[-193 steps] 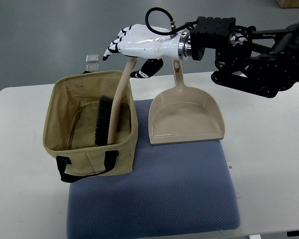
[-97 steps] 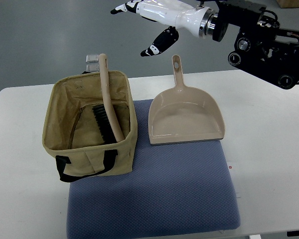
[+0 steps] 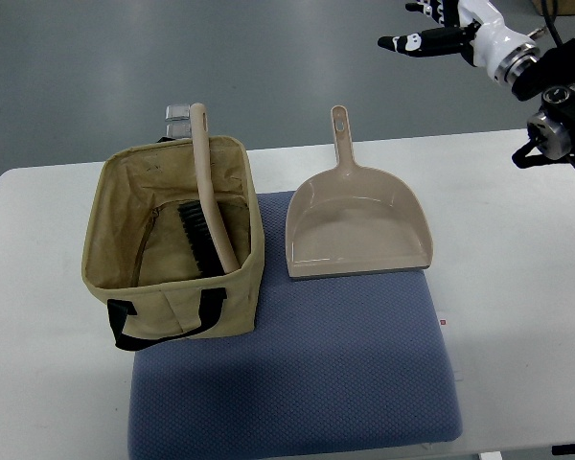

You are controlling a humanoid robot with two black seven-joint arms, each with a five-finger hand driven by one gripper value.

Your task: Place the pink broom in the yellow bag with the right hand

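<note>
Right robot hand up in the top right corner, well above and apart from everything on the counter; fingers spread, holding nothing, only part of it in frame. Left arm not visible

Left to right:
- bag, tan/yellowish fabric, open top, black strap handle on the near side; sits half on the white counter, half on the left edge of the blue mat
- broom is inside the bag: dark bristle head down at the bottom, beige handle leaning up against the far rim and sticking out above it. Reads beige rather than pink in this view
- small clear container just behind the bag's far rim, beside the broom handle tip; can't tell if they touch
- dustpan, same beige, lying flat on the far part of the mat just right of the bag, scoop opening toward the near side, handle pointing away toward the far counter edge. Small gap between it and the bag
- rest of the mat bare in front of the dustpan
- black arm joint at the right edge, over the far right counter corner

Broom sits free of the robot hand, resting on the bag only
</note>
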